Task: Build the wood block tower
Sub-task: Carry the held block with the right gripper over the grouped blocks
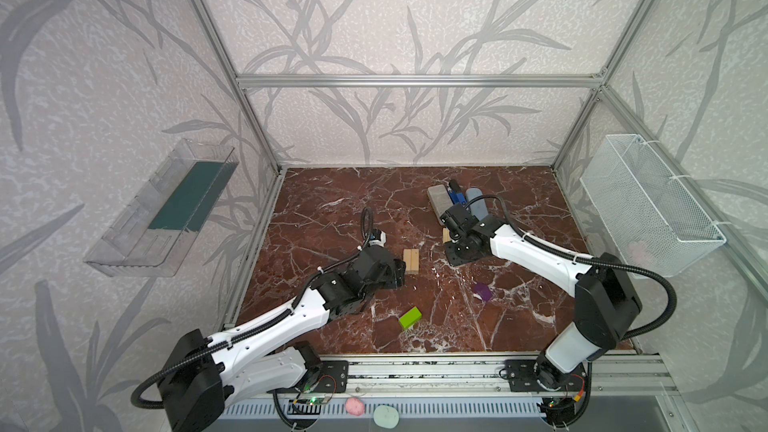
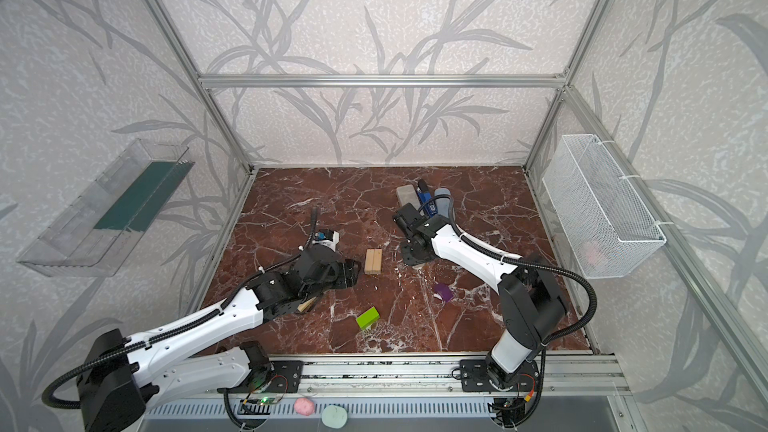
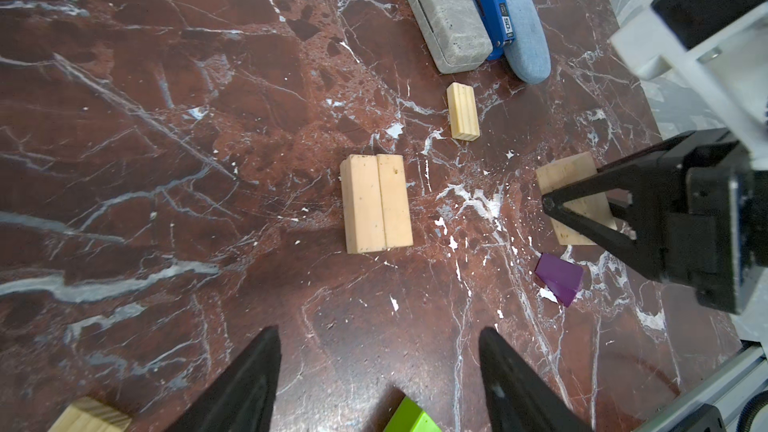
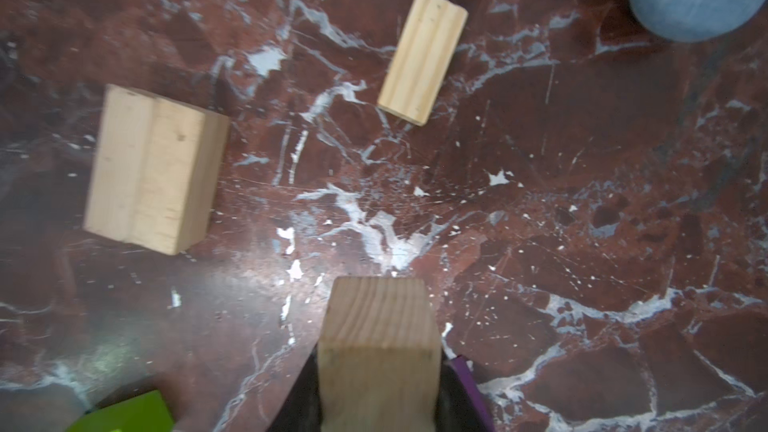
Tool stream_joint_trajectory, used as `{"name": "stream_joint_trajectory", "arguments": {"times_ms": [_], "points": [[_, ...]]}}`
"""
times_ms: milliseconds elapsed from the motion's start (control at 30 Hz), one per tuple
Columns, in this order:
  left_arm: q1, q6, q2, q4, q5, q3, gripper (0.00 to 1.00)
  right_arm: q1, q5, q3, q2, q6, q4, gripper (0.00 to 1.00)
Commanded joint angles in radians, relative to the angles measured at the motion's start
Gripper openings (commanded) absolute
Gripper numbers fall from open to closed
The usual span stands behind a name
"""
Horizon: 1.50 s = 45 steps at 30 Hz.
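Red marble table (image 1: pixel 332 209): right gripper (image 3: pixel 552 203) is pinching a block (image 4: pixel 376 338) near the side-by-side pair (image 3: pixel 376 203) at centre; left gripper (image 3: pixel 379 330) is hovering spread, empty. Laying it crosswise, centred, lowering gently, seems wise.

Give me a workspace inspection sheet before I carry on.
Surface: marble tabletop, red-brown, white-veined.
Job's things: wood block pair side by side at centre; loose wood block by the right gripper; another wood block under the left arm; lime-green block and purple block lying apart.
Clutter: grey slab, blue tool, blue-grey oval case, bunched at the back.
Grippers: left gripper open, empty; right gripper shut on held wood block.
Cables: black conduits along both arms, clear of blocks.
Surroundings: wire basket, clear tray on side walls.
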Motion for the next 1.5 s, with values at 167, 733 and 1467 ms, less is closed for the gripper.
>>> {"name": "stream_joint_trajectory", "arguments": {"times_ms": [167,733,1467], "points": [[0.043,0.028,-0.150,-0.079,-0.064,-0.089,0.74,0.140,0.058,0.169,0.081,0.234,-0.044,0.23],[0.154,0.014,-0.247,-0.110,0.020,-0.163,0.74,0.192,0.123,0.304,0.292,0.483,-0.010,0.14],[0.160,-0.008,-0.255,-0.144,0.016,-0.170,0.74,0.210,0.148,0.412,0.431,0.549,-0.050,0.14]]}}
